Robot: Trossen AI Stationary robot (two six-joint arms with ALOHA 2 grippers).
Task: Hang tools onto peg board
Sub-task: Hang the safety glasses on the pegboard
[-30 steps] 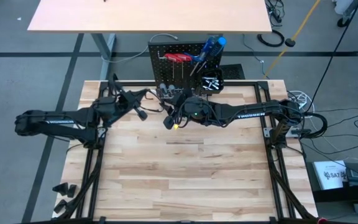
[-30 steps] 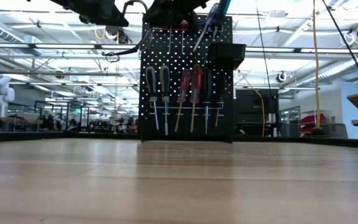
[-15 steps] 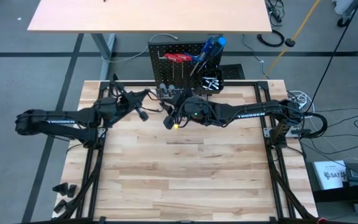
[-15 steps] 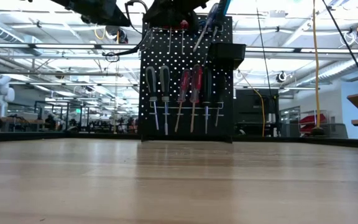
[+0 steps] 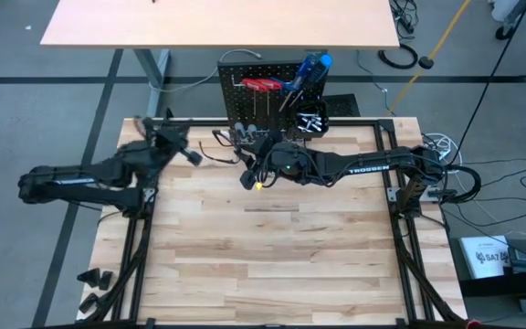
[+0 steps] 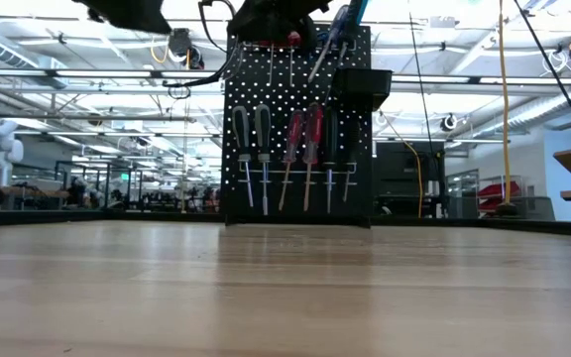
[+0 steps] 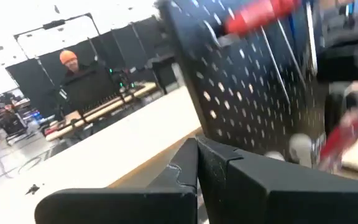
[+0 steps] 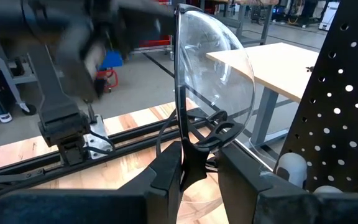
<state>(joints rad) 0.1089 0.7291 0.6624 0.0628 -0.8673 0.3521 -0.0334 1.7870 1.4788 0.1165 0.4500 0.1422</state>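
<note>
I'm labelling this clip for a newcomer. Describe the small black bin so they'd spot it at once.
Find the peg board, the upright black perforated panel at the table's far edge. A row of screwdrivers hangs across its middle. The small black bin sits above their right end: the only solid box on the panel.

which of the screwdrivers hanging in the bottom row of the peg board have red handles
The third and fourth from the left, one red-handled screwdriver beside the other; the row's other handles on the peg board look dark.

left pincer (image 7: 197, 163) closed, right pincer (image 8: 199, 165) gripping
</note>
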